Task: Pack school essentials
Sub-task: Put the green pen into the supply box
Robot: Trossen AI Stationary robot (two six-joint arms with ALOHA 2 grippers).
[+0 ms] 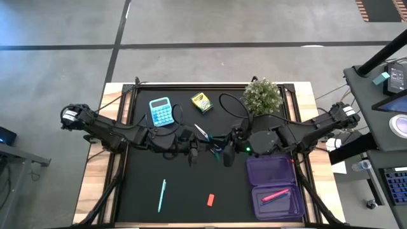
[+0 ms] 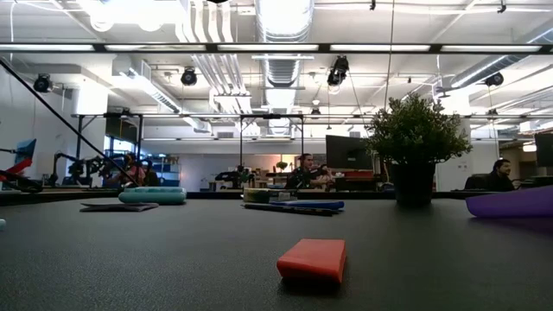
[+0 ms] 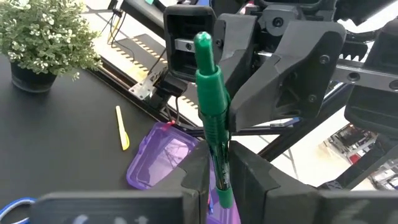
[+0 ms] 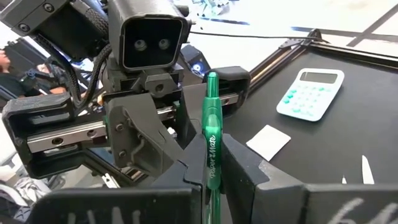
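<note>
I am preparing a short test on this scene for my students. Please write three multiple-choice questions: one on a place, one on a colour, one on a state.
1. Where does the pink pen lie?
A. beside the potted plant
B. in the open purple case
C. on the yellow crayon box

2. What colour is the calculator?
A. light blue
B. red
C. yellow

3. How is the green pen held?
A. it lies free on the table
B. by the left gripper alone
C. by both the left gripper and the right gripper

Answers:
1 B: the high view shows the pink pen inside the case.
2 A: its body is light blue in the high view.
3 C: in each wrist view, that arm's fingers are shut on the pen.
</note>
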